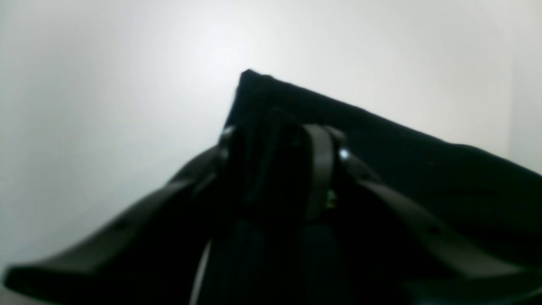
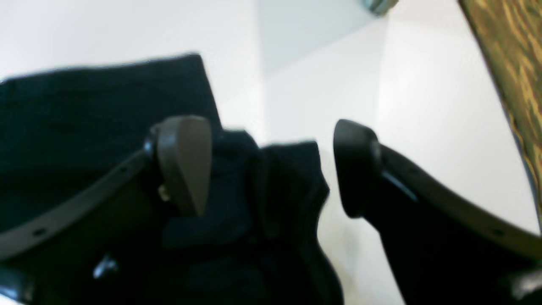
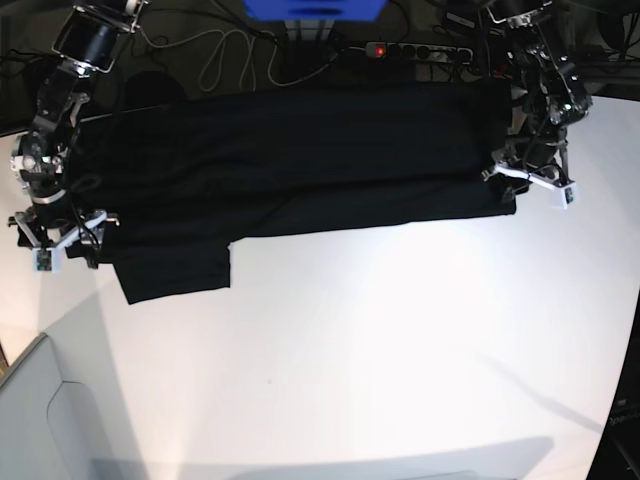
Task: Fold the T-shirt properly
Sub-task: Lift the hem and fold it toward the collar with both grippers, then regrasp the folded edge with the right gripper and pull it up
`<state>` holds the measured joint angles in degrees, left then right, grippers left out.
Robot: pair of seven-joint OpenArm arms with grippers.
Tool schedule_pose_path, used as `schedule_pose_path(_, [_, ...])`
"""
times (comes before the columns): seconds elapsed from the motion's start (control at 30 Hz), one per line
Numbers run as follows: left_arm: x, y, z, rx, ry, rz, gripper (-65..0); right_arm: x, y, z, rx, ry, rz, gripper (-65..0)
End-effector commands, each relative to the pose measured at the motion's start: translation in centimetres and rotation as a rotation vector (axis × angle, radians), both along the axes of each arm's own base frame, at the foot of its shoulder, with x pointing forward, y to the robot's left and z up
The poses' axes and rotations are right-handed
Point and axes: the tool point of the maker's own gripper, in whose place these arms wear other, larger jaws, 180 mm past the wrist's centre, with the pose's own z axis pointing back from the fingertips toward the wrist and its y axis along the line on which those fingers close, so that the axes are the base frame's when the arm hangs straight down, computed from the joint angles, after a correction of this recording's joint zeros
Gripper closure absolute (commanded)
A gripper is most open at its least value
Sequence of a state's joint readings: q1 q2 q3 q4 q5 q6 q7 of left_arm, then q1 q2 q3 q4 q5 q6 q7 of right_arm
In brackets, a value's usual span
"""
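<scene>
so i judged we were at the end of a lengthwise fold: the t-shirt (image 3: 300,165) lay as a long black band across the far part of the white table (image 3: 400,350), one sleeve hanging toward the near left. my right gripper (image 2: 271,165) was spread wide, its fingers (image 2: 184,163) either side of a bunched corner of cloth but not pinching it. my left gripper (image 1: 281,169) sat at the band's right end with its jaws close together around dark fabric; i could not tell whether it truly pinched or had let go. next i reckoned both claws had to clear the cloth, then take hold of one end to fold the band crosswise.
</scene>
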<state>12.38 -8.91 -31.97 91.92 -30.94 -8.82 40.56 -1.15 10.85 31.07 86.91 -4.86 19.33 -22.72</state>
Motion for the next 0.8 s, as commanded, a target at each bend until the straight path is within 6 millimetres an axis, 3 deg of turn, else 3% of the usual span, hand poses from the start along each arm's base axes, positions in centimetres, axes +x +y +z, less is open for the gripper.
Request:
schedule_pose_path(0.0, [0.8,0.4,1.2,0.013,-0.044,0.0,-13.3,0.7,-0.2,1.6,-0.016,-0.051,0.017,-44.0])
schedule_pose_path(0.23, [0.8,0.3,1.2,0.008,-0.046,-0.003,-10.9,1.1,-0.1,2.0,-0.016,-0.063,0.019,-44.0])
schedule_pose_path(0.37, [0.4,0.1,1.0,0.007,-0.037,-0.007,0.0,1.2,-0.1,2.1,-0.016,-0.065,0.019,-44.1])
schedule_pose_path(0.53, [0.3,-0.1,1.0,0.003,-0.042,0.001,0.0,2.4,-0.2,3.0,-0.014,-0.083,0.017,-44.1])
schedule_pose_path(0.77, [-0.4,-0.5,1.5,0.014,-0.045,-0.01,0.0,6.9,1.9,1.8,0.001,0.074,0.108,-44.1])
